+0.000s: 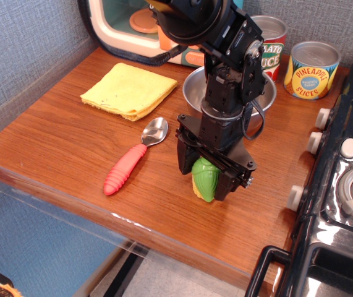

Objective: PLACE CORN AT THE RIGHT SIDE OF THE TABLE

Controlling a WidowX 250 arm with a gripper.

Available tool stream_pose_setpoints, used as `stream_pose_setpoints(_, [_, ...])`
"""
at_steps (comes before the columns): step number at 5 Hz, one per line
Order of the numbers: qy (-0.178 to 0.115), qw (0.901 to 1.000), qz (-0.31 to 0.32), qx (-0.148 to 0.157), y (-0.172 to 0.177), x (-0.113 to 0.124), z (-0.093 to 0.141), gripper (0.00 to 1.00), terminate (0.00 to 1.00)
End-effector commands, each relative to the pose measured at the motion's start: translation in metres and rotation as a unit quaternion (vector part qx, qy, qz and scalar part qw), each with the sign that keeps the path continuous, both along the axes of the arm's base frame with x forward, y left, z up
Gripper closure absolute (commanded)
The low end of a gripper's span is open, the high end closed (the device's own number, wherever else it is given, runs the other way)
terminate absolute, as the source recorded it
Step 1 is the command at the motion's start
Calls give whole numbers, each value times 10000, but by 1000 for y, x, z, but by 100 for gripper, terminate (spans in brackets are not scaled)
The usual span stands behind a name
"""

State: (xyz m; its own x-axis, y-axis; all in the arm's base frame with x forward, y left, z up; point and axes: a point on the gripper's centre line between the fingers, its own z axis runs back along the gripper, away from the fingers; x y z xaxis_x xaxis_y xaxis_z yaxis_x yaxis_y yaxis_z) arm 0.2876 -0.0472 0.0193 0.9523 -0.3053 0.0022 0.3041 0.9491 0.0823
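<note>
The corn (205,179), a small green-husked cob with a pale yellow base, stands upright between the fingers of my black gripper (207,180). Its base is at or just above the brown wood table (71,130), right of the middle and near the front edge. The gripper is opening around the corn from above, and the arm rises behind it and hides part of the steel bowl (260,93).
A red-handled spoon (131,160) lies left of the corn. A yellow cloth (128,91) is at the back left, with a toy microwave (133,28) behind it. Two cans (311,68) stand at the back right. The black toy stove (343,179) borders the right.
</note>
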Motion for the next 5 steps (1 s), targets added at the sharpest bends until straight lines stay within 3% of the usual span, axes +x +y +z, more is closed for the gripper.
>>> stream_pose_setpoints(1, [-961, 9931, 487, -470, 21, -12, 79, 0, 0])
stream_pose_setpoints(2, [-1031, 9885, 1056, -332, 40, -21, 96, 0, 0])
stream_pose_setpoints(3, [-754, 9888, 1270, -207, 51, -25, 86, 0, 0])
stream_pose_setpoints(4, [-754, 9888, 1270, -207, 51, -25, 86, 0, 0])
stream_pose_setpoints(5, [-754, 9888, 1270, -207, 51, -25, 86, 0, 100])
